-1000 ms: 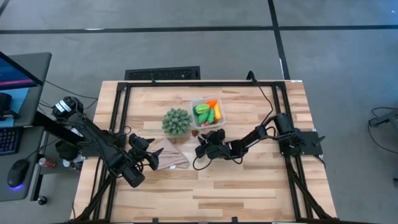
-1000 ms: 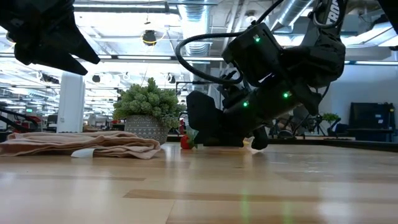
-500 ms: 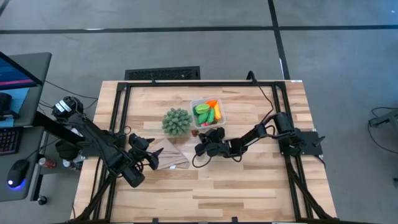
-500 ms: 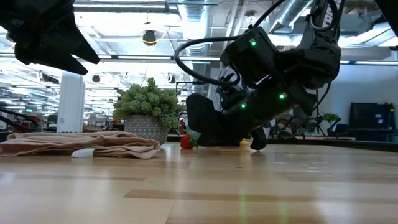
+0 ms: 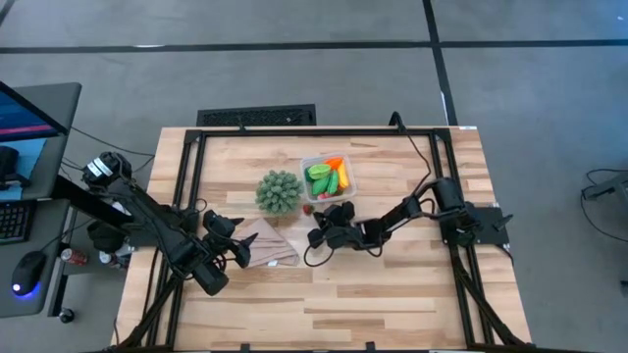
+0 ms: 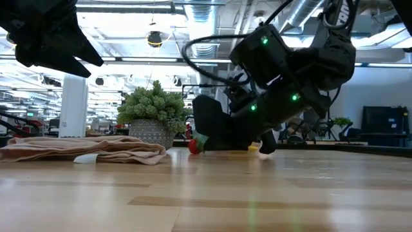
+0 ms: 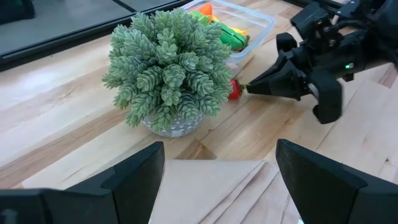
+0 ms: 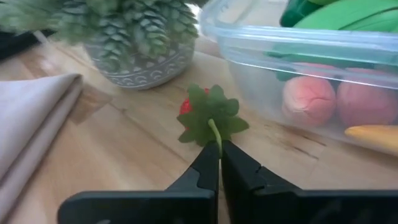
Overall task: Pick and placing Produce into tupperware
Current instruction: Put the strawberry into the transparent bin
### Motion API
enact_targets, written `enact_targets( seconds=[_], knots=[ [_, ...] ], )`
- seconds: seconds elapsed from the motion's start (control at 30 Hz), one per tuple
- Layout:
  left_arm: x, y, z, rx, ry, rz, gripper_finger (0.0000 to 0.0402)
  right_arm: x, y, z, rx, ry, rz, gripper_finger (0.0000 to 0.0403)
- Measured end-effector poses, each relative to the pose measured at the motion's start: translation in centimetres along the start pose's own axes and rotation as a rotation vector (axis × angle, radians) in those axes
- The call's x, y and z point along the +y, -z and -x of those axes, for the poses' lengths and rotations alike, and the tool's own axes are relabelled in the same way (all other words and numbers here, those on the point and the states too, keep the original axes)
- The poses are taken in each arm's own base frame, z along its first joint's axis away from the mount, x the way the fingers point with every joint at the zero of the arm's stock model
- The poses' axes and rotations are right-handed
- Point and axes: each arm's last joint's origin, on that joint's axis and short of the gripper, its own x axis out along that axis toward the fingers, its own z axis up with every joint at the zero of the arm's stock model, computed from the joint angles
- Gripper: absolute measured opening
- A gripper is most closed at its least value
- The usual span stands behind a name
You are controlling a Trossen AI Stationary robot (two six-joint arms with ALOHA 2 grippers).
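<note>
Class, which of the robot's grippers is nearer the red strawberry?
Right. The right gripper is shut on the strawberry by its stem; the left gripper hovers open over the folded cloth.

You have a spiky green plant [image 5: 279, 191] in a patterned grey pot sitting near the middle of the wooden tabletop [image 5: 392, 294]. At about seven o'clock from it, just beside it, lies a folded tan cloth [image 5: 267, 245]. Off the tabletop at nine o'clock you can see a desk [image 5: 39, 127] with a monitor edge, a keyboard [image 5: 12, 221] and a mouse [image 5: 27, 275]. At twelve o'clock a dark floor vent [image 5: 257, 117] sits on the grey floor.
</note>
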Motion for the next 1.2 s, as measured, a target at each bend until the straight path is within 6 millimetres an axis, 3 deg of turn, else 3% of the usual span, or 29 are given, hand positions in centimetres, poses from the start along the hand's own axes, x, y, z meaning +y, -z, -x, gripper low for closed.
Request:
enact_targets(
  seconds=[0.57, 0.73, 0.97, 1.2],
  knots=[
    [0.0, 0.0, 0.0, -0.006, 0.000, 0.008, 0.0300, 2.7, -0.7, 3.7, -0.017, -0.110, 0.084, 0.0001],
    [0.0, -0.1, -0.1, -0.014, -0.003, 0.013, 0.0300, 2.7, -1.9, 4.8, -0.023, -0.078, 0.153, 0.0001],
    [0.0, -0.3, -0.2, -0.048, -0.014, 0.018, 0.0300, 1.6, -4.6, 6.6, -0.041, 0.049, 0.217, 0.0000],
    [0.1, -0.4, -0.2, -0.092, -0.017, 0.016, 0.0300, -0.7, -6.7, 7.0, 0.027, 0.156, 0.282, 0.0000]
  ],
)
